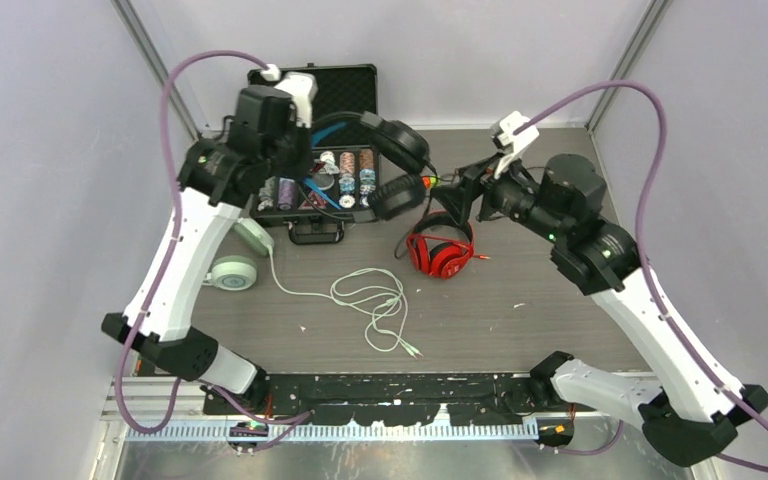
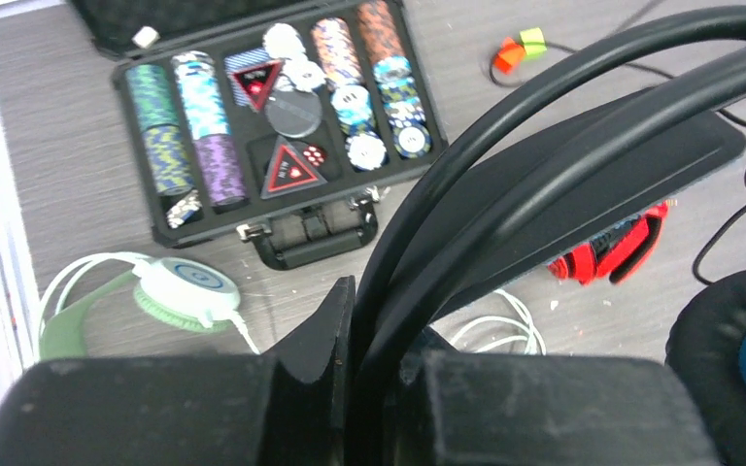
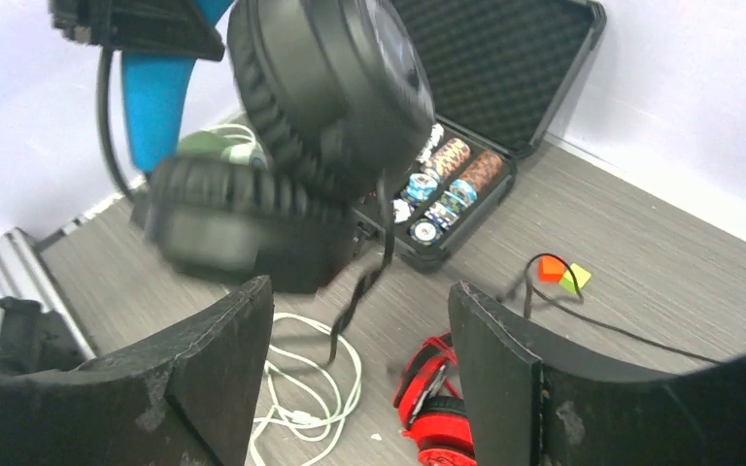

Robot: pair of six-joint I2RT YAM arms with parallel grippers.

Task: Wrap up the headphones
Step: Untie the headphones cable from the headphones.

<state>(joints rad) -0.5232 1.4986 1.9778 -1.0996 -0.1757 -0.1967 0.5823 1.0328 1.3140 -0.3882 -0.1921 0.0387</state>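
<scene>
holding the black headphones (image 1: 397, 150) aloft above the open chip case (image 1: 345, 85), left gripper (image 2: 374, 325) pinched tight on the headband (image 2: 563, 107). keeping the right gripper (image 3: 359, 340) spread wide and empty, just beside the hanging earcups (image 3: 321, 87). leaves the red headphones (image 1: 440, 252) and mint headphones (image 1: 235, 270) lying on the table (image 1: 560, 320). could miss the swinging earcups on closing; could snag the trailing black cable (image 3: 374, 262) on the case or drag the red pair along; could lose the headband from so narrow a pinch.

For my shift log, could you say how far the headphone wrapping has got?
Only the red over-ear headphones look wrapped so far. In hand: left gripper holds the black blue-lined over-ear headphones by the headband, right gripper open beside them. Left: pale mint-green headphones, white cable loose.
</scene>
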